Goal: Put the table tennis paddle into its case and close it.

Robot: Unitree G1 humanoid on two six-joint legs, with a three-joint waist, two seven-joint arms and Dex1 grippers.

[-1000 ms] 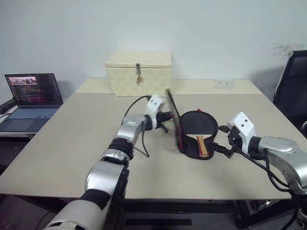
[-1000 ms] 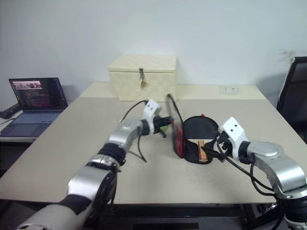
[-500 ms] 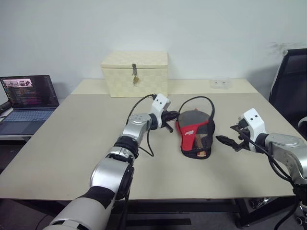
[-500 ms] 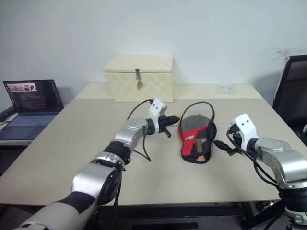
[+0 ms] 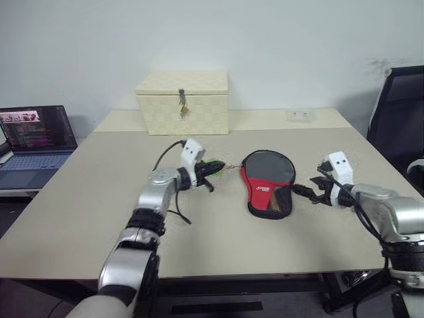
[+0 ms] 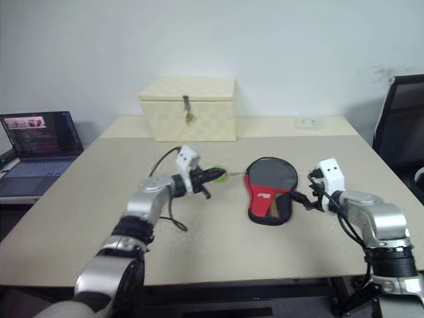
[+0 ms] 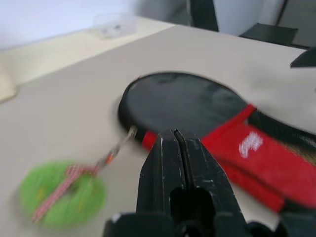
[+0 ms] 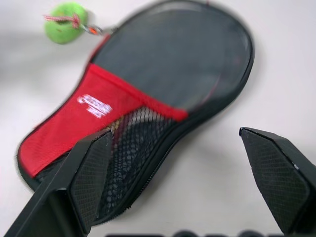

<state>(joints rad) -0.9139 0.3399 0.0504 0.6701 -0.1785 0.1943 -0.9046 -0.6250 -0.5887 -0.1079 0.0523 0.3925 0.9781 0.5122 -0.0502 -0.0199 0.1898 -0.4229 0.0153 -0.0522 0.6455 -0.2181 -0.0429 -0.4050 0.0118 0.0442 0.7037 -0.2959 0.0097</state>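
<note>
Both halves of the case (image 5: 267,190) lie flat near the table's (image 5: 79,199) middle, the lid folded down. The zip should be drawn along its rim by the green tag (image 8: 64,22), while the spread-fingered, empty right gripper (image 5: 304,191) steadies the handle end. The left gripper (image 7: 176,163) is pressed shut on nothing.

A white logo (image 8: 95,105) is printed on the red panel of the case (image 8: 148,98), which lies flat on the table (image 5: 79,199); its strokes are blurred and cannot be read as letters. In the left wrist view the same mark appears as a pale smudge, again illegible. The laptop (image 5: 34,136) at the far left edge displays lines of coloured text on a dark screen with a small picture at the upper corner, all too small to read. No legible word, number, brand or sign appears on the cream woven box (image 5: 183,101) or on the green tag (image 8: 64,22).
</note>
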